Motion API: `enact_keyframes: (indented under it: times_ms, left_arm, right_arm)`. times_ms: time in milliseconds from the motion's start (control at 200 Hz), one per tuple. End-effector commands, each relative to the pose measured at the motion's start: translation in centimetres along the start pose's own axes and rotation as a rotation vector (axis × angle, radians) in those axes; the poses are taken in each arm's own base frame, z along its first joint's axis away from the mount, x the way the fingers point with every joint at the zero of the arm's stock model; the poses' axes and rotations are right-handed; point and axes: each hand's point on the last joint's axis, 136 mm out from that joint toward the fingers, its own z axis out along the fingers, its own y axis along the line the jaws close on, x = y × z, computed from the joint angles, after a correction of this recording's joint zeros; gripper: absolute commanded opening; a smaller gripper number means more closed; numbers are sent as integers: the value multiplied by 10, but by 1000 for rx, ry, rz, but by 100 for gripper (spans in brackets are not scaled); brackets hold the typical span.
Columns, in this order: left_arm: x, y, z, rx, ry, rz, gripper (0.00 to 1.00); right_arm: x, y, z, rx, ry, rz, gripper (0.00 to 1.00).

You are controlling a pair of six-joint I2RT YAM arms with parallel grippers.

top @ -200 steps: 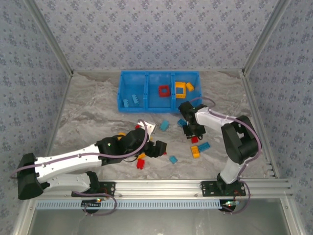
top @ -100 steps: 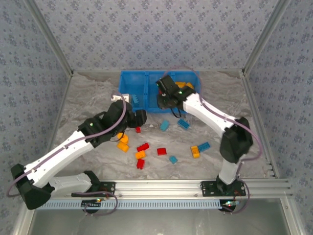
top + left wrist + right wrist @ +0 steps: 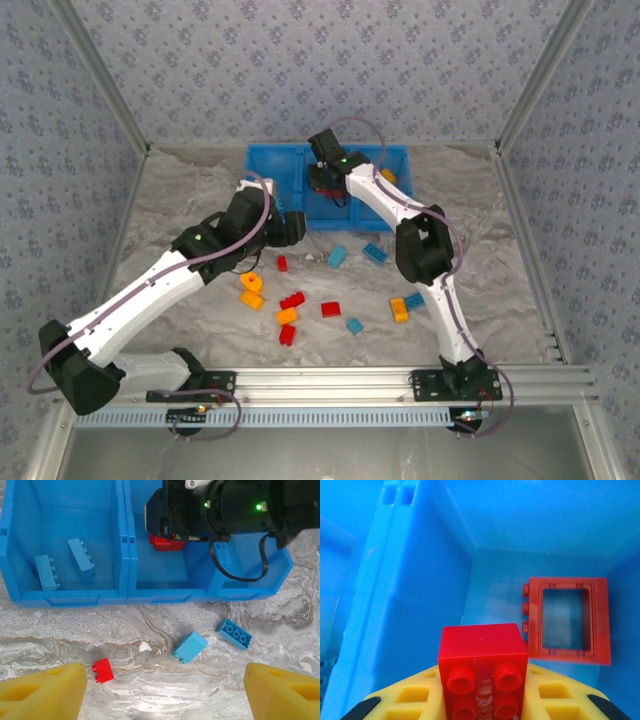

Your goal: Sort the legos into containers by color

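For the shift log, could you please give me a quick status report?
Left gripper open, empty. Right gripper shut on red brick above middle compartment, red frame inside. Drop path looks unobstructed.

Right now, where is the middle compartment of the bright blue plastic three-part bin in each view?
Top external: middle compartment at far centre, under the right claw.
Left wrist: middle compartment at upper centre, right of the divider.
Right wrist: middle compartment ahead, beyond the claw's small red plastic brick.
Shared landmark: the right claw above it.

Red brick (image 3: 483,670) over blue bin (image 3: 405,595) middle compartment; red frame (image 3: 565,620) inside.
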Motion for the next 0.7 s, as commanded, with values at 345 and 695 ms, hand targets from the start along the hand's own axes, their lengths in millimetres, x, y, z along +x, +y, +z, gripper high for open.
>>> enact_keyframes:
  times_ms: [345, 695]
  left_arm:
    - [-5, -12, 10, 32, 0, 16, 82]
    - [11, -1, 6, 12, 41, 21, 81]
  right_arm:
    - [-5, -8, 43, -15, 30, 27, 35]
    - [-40, 14, -16, -56, -55, -9, 49]
